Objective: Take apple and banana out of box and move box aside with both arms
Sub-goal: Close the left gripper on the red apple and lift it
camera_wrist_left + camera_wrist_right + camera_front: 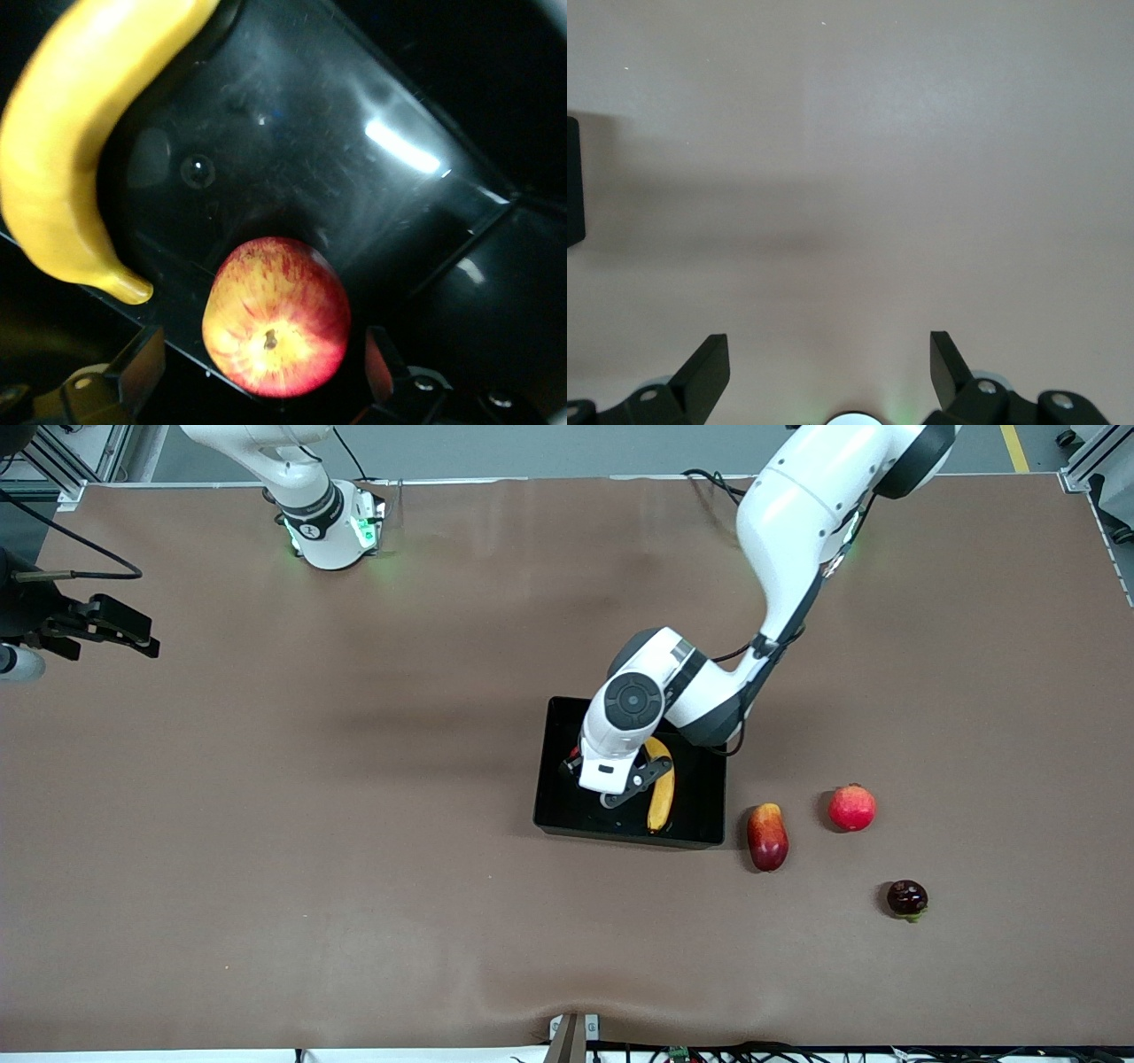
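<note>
Nearest the front camera lies a small dark red fruit (907,897) with a green bit at its base, toward the left arm's end of the table and well apart from both grippers. Farther from the camera sit a red-orange mango-like fruit (767,836), just beside the black tray (558,779), and a pinkish-red round fruit (851,807) near it, both on the brown table (354,868). The left gripper (266,372) hangs low over the inside of the tray, its fingers (137,367) spread wide with the apple (276,314) between them (whether the fingers touch it cannot be told from the left wrist view). The apple, red with yellow streaks, rests on the tray floor directly under this gripper. The banana (661,784) lies in the same tray just beside the gripper, on the side toward the left arm's end of the table, its tip near the apple but apart from it. The right gripper (830,372) waits up over bare table near the right arm's end, well away from the tray, its fingers (709,367) spread with nothing between them; the right wrist view shows only a dark corner at its edge.
</note>
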{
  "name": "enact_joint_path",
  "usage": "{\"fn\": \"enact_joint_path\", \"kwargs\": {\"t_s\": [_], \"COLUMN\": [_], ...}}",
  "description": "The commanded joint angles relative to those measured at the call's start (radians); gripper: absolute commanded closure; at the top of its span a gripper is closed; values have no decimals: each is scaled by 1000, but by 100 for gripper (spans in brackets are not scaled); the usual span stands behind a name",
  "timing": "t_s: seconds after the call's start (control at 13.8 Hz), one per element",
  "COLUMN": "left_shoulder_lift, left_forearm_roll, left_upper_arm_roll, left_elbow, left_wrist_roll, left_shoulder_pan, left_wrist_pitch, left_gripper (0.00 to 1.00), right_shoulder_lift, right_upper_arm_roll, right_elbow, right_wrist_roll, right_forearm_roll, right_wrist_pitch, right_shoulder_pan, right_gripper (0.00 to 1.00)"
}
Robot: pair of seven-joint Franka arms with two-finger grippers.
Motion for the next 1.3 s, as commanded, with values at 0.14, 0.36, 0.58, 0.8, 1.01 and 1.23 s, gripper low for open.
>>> {"fn": "enact_joint_path", "kwargs": {"t_s": [0.14, 0.36, 0.58, 0.8, 1.01, 1.23], "left_shoulder_lift": [41, 30, -23, -143, -260, -340], "left_forearm_roll": [28, 27, 31, 40, 45, 45], "left_upper_arm_roll": [18, 16, 18, 19, 16, 13], "left_elbow": [24, 24, 24, 24, 19, 15], "left_wrist_roll": [-37, -39, -39, -32, -3, 125], "left_shoulder_pan": [-30, -31, -23, -16, 64, 166], "left_wrist_pitch": [40, 37, -3, -96, -176, -248], "left_gripper": [0, 68, 100, 100, 100, 100], "right_shoulder_lift": [-3, -3, -2, 31, 66, 107], "right_upper_arm_roll": [7, 9, 11, 15, 17, 15], "right_elbow": [14, 14, 9, 9, 11, 11], "right_wrist_roll": [12, 12, 11, 12, 15, 50], "right_forearm_roll": [-13, -11, -14, 0, 21, 43], "right_wrist_pitch": [-13, -8, -25, -26, -14, 4], "right_shoulder_pan": [-16, -15, -1, 8, 42, 105], "right_gripper": [0, 0, 0, 0, 0, 0]}}
